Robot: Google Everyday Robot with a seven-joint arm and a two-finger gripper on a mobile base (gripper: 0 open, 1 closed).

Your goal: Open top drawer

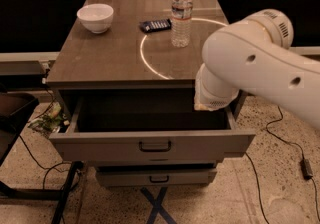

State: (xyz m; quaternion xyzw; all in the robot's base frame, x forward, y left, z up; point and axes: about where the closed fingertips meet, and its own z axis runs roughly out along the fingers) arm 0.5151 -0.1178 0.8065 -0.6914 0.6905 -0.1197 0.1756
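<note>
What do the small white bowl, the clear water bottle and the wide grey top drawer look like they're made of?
Small white bowl: probably ceramic or melamine, smooth and faintly glossy. Clear water bottle: thin plastic, see-through, with a white cap. Wide grey top drawer, open: matte painted metal or laminate, unclear which. The gripper sits over the drawer's right side.

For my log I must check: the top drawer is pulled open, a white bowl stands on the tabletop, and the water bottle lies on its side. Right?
Not quite: the camera view shows the water bottle standing upright. The top drawer is open and the white bowl stands on the tabletop. The gripper is over the drawer's right rear corner.
</note>
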